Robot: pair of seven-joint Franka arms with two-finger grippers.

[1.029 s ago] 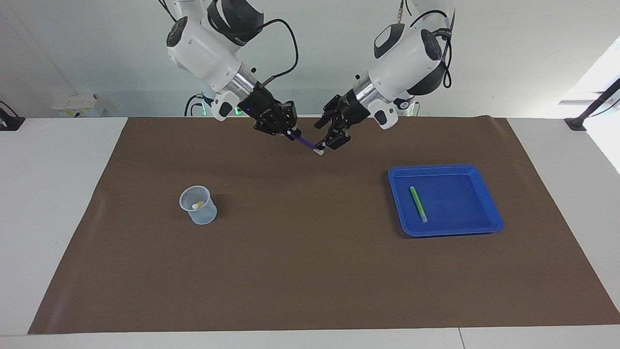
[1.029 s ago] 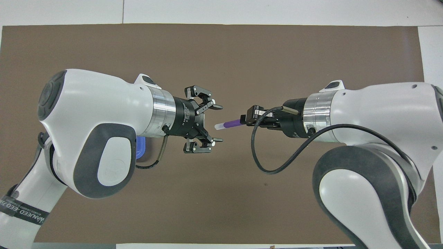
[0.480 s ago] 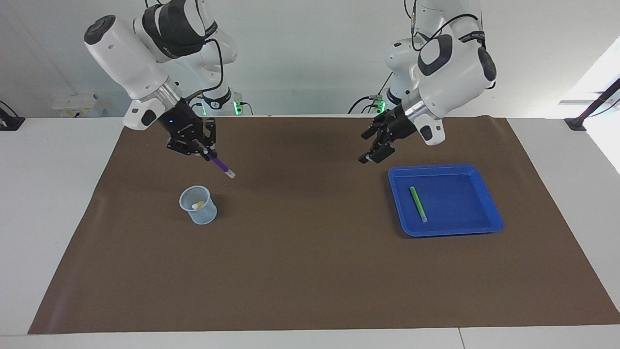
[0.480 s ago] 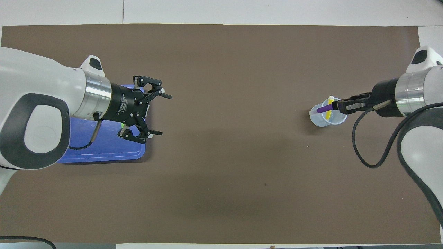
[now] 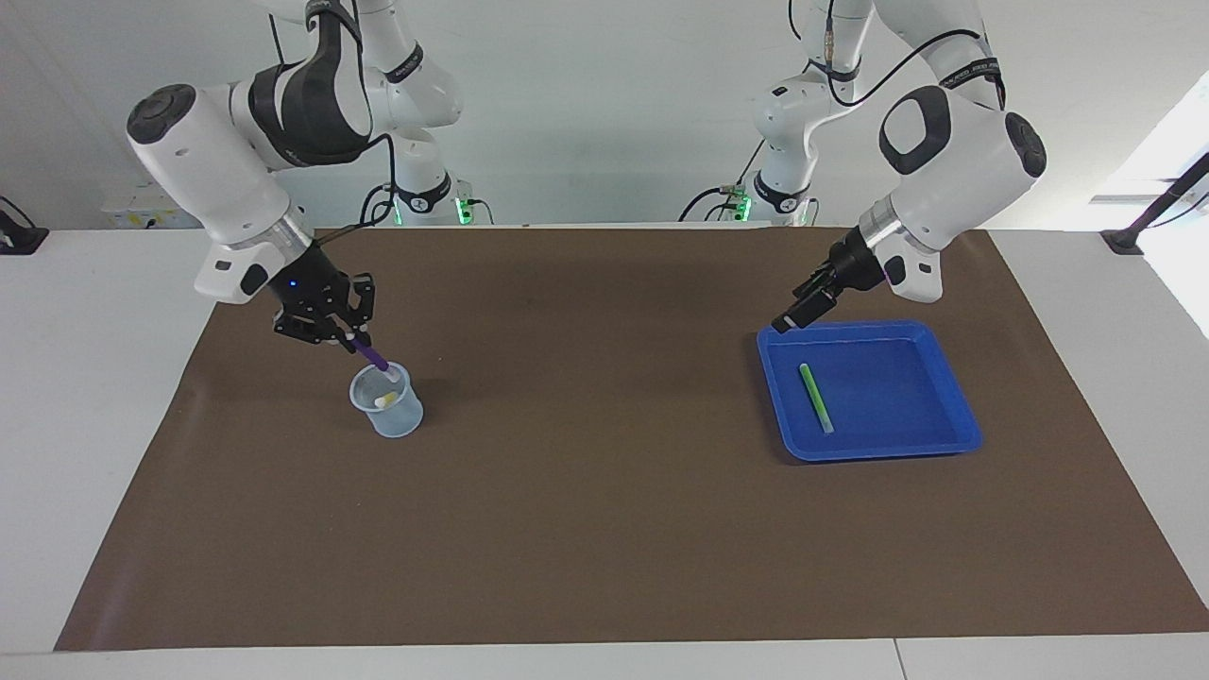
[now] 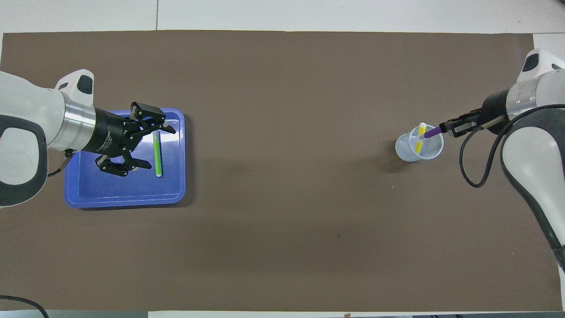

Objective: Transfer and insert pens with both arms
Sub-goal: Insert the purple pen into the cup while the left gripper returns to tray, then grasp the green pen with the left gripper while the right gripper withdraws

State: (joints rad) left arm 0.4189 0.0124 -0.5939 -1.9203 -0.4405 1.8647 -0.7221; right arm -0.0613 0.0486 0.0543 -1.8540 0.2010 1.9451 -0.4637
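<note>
Overhead view, right pincer [image 6: 442, 127] grasping purple pen [image 6: 431, 131], tip visible at cup's mouth, left pincer [image 6: 148, 148] released.

You've got bright, even light here, sharp in both views. Daylight blows out a window [image 5: 1181, 179] at the facing view's edge. Soft shadows sit under the clear cup [image 5: 387, 400] and blue tray [image 5: 869, 447]; the brown mat [image 6: 282, 229] maybe darkens mid-table.

cup [image 5: 387, 400]: under right gripper [image 5: 351, 338], holds one pen | tray [image 5: 945, 439]: under left gripper [image 6: 148, 148], holds one pen [image 5: 816, 398]
</note>
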